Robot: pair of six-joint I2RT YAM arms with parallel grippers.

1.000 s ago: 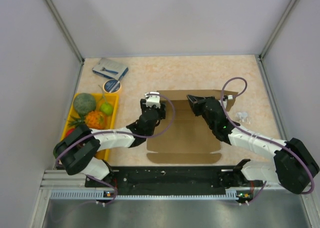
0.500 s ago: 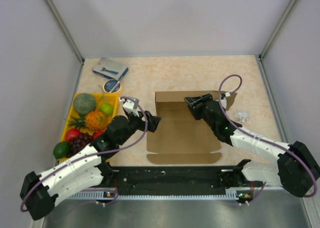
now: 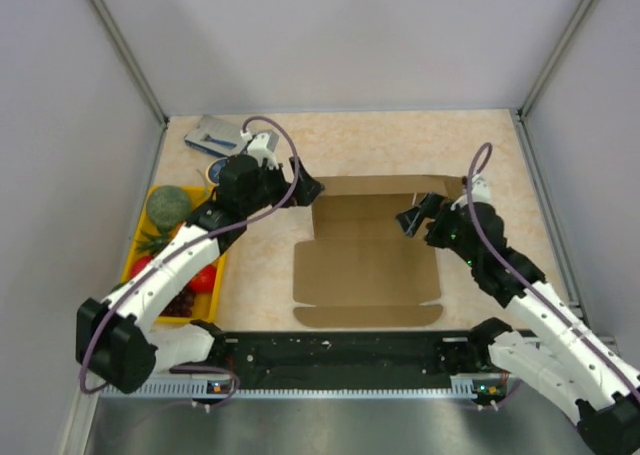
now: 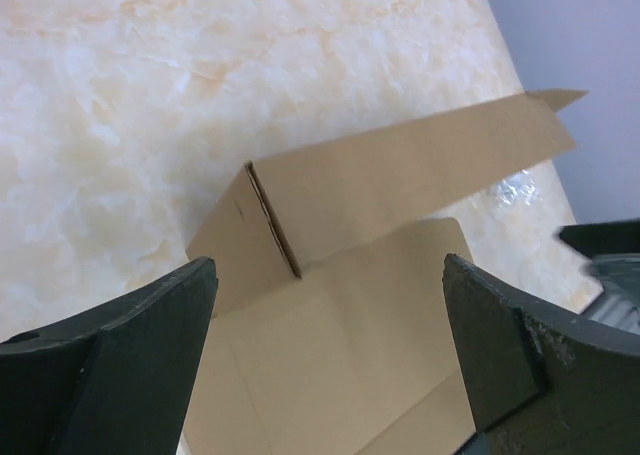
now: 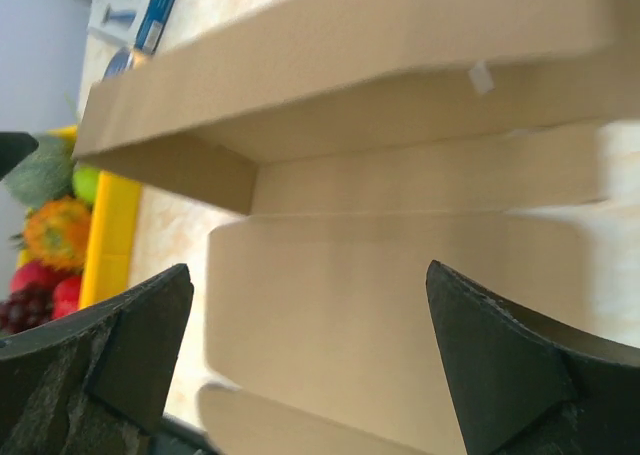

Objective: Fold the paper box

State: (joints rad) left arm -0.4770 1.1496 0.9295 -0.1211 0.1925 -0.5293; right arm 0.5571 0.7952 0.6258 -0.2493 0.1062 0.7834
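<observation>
The paper box [image 3: 365, 260] is a brown cardboard sheet lying flat in the middle of the table. Its far wall and a short left side flap stand up. My left gripper [image 3: 305, 188] hovers open just off the box's far left corner and holds nothing. In the left wrist view that corner of the box [image 4: 400, 175] shows beyond the open left gripper [image 4: 330, 345]. My right gripper [image 3: 412, 218] is open over the right part of the box, near the far wall. The right wrist view looks along the box [image 5: 400, 275] past the empty right gripper [image 5: 310, 355].
A yellow tray [image 3: 224, 258] of fruit, with a green melon [image 3: 168, 205], sits left of the box under my left arm. A blue-grey packet [image 3: 212, 133] lies at the far left corner. A crumpled clear scrap [image 4: 515, 187] lies right of the box.
Both grippers have opened and come off the box's far wall. The left gripper swung away, then returned to the far left corner. The right one drew back to the right.
</observation>
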